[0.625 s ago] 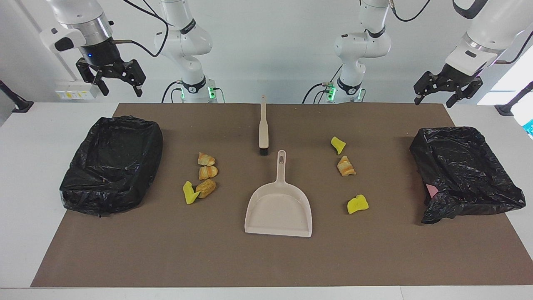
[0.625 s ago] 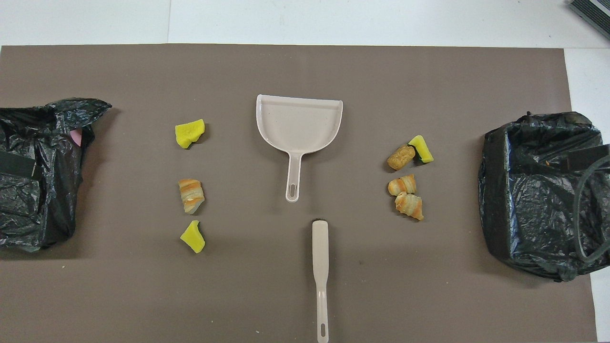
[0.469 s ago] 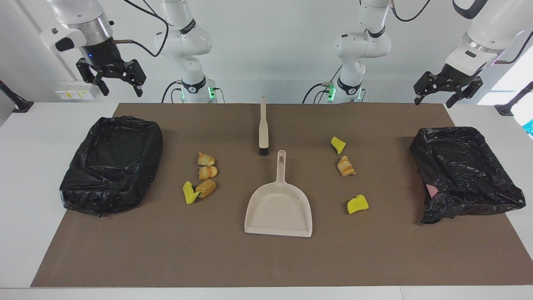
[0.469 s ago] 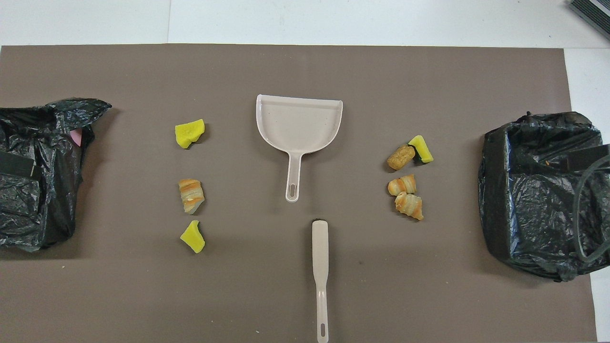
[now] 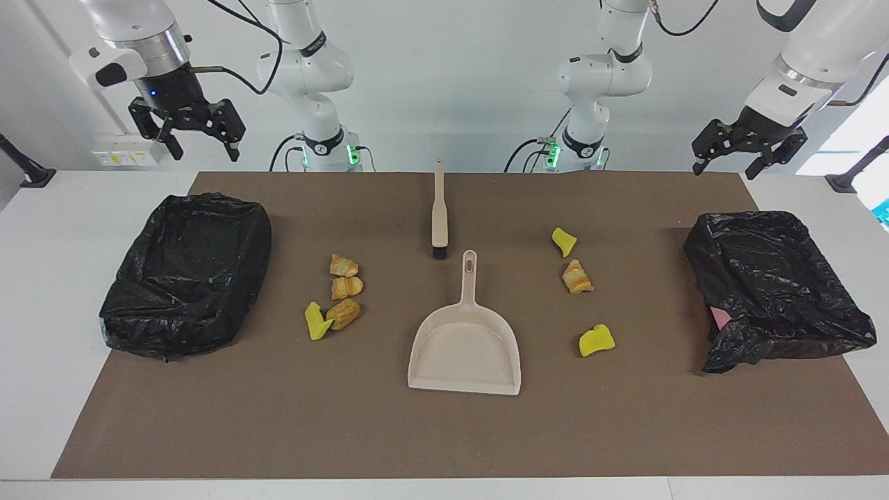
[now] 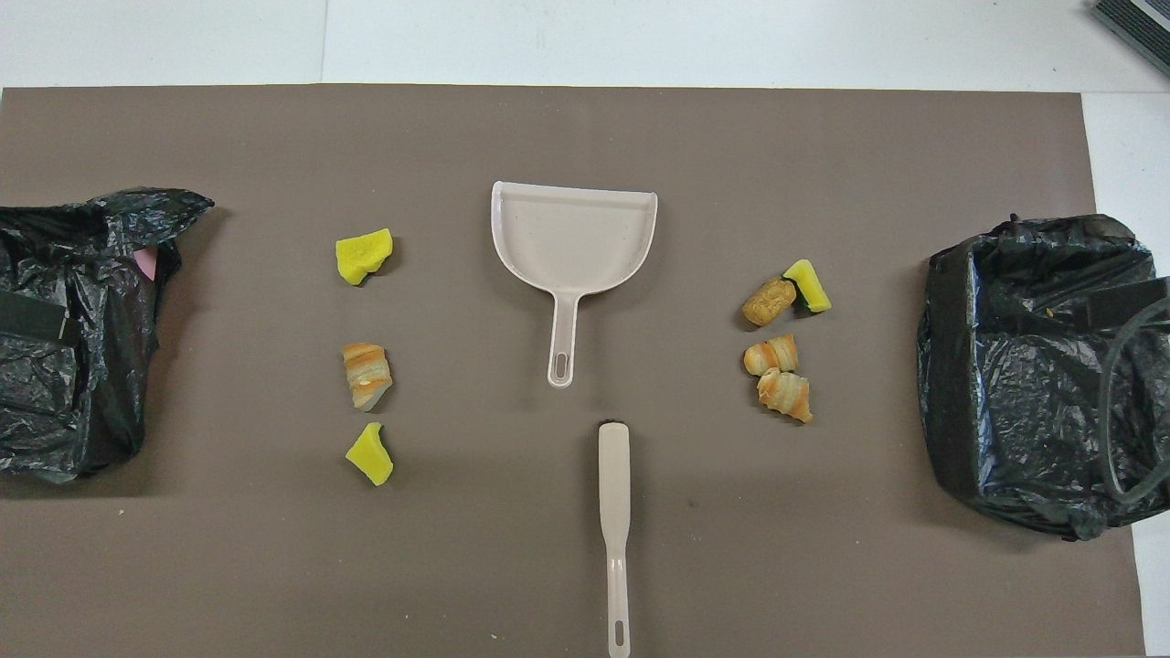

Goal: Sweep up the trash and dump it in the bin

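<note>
Several pieces of trash lie on the brown mat. Bread lumps [image 5: 345, 286] and a yellow sponge scrap [image 5: 316, 322] cluster toward the right arm's end. Two sponge scraps [image 5: 596, 340] and a bread lump [image 5: 576, 277] lie toward the left arm's end. A black-bagged bin [image 5: 187, 271] stands at the right arm's end, another bin [image 5: 771, 285] at the left arm's end. My right gripper [image 5: 201, 149] hangs open, high over the first bin. My left gripper [image 5: 726, 167] hangs open high above the other bin. Both are empty.
A beige dustpan [image 5: 465, 347] lies mid-mat, its handle pointing toward the robots. A beige brush [image 5: 439, 212] with black bristles lies nearer to the robots, its bristles beside the dustpan's handle tip. White table [image 5: 42, 278] surrounds the mat.
Both raised grippers have shifted only very slightly. Nothing on the mat has moved.
</note>
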